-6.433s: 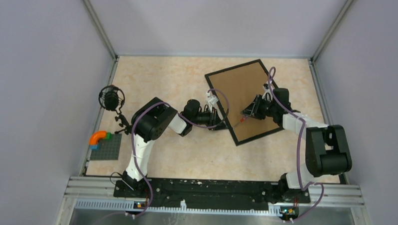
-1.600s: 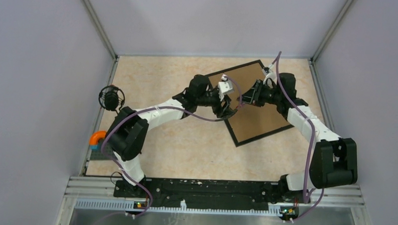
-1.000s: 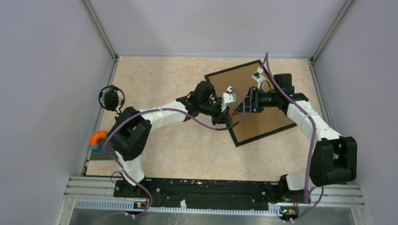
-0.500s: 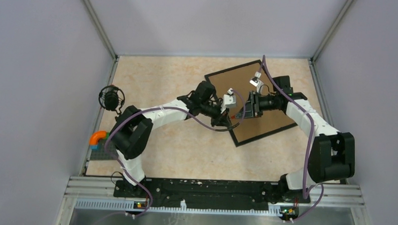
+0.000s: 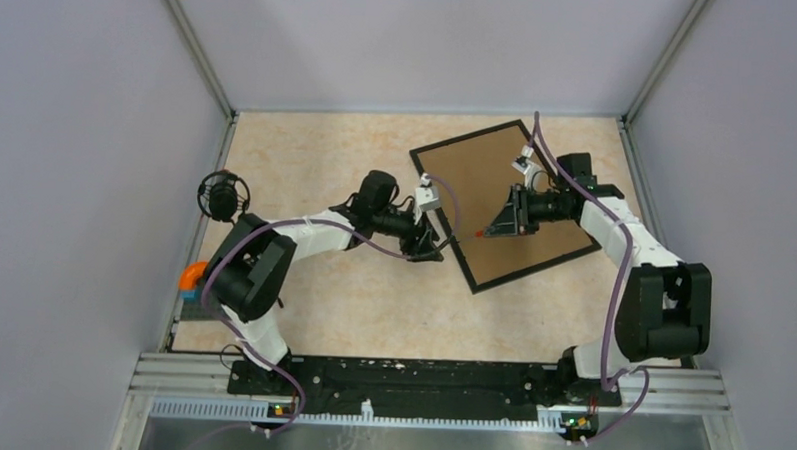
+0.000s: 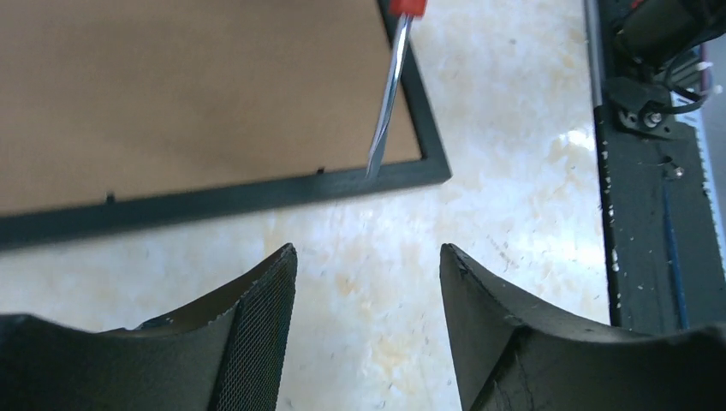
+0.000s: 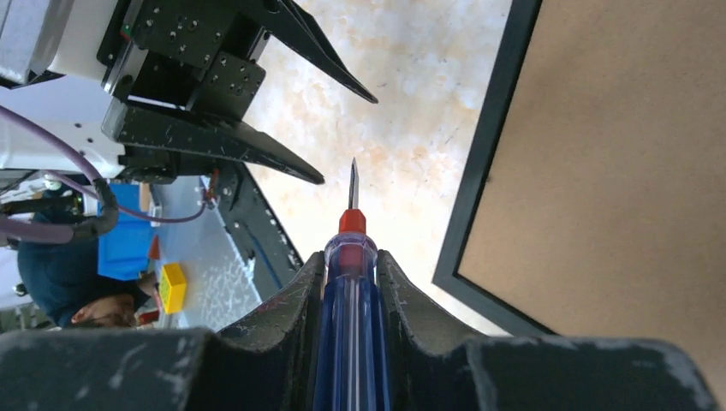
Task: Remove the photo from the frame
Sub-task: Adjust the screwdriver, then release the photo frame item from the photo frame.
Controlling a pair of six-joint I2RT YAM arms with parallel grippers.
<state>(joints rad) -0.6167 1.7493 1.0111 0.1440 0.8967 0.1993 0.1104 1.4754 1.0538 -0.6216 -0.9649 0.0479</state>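
Note:
The frame (image 5: 474, 178) lies face down at the back right, its brown back up inside a black rim (image 6: 214, 199). The photo is hidden under that back. My right gripper (image 5: 496, 226) hovers over the frame's near-left part, shut on a screwdriver (image 7: 349, 291) with a blue handle and red collar. The screwdriver's blade (image 6: 387, 94) points left past the rim (image 7: 488, 163). My left gripper (image 5: 421, 248) is open and empty over the table, just left of the frame's long edge. Nothing lies between its fingers (image 6: 257, 325).
A black round microphone-like object (image 5: 223, 195) stands at the left edge. Near it, an orange brick (image 5: 195, 276) sits on a grey baseplate (image 5: 217, 297). Grey walls close the back and both sides. The arm bases' rail (image 5: 419, 381) runs along the near edge.
My left gripper has opened and drawn back left off the frame. The screwdriver now stays in my right gripper, which is still closed on it and has risen slightly.

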